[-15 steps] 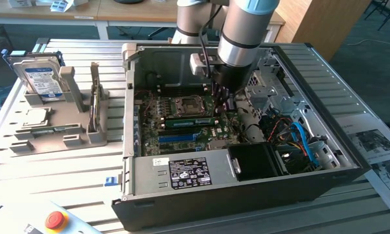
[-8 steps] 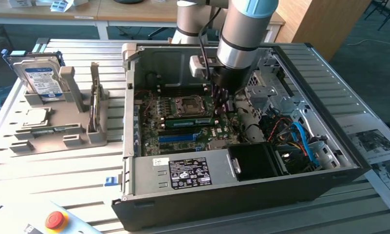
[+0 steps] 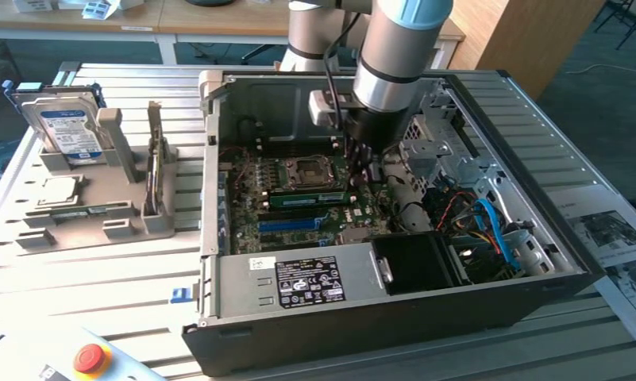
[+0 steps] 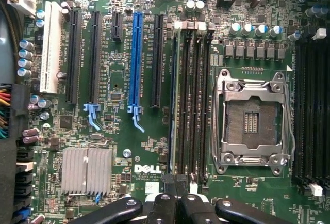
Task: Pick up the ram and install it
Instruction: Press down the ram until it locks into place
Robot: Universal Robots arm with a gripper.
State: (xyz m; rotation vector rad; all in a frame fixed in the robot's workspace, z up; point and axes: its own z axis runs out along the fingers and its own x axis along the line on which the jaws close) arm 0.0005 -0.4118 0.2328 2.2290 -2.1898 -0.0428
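The ram [image 3: 307, 197] is a thin green stick standing on edge in a memory slot beside the empty CPU socket [image 3: 302, 171] inside the open computer case. In the wrist view the ram [image 4: 172, 100] appears edge-on, in the slot of the black memory bank farthest from the socket [image 4: 251, 118]. My gripper [image 3: 362, 165] reaches down into the case over the motherboard. Its black fingers [image 4: 164, 203] are shut together just above one end of the memory slots, with nothing seen between them.
The case walls [image 3: 206, 167], drive cage [image 3: 445, 143], power supply [image 3: 296, 282] and blue cables [image 3: 492, 222] crowd the board. A blue expansion slot [image 4: 136, 64] and a heatsink [image 4: 86, 170] lie beside the memory bank. A grey holder [image 3: 106, 214] with a hard drive [image 3: 69, 131] stands at the exterior view's left.
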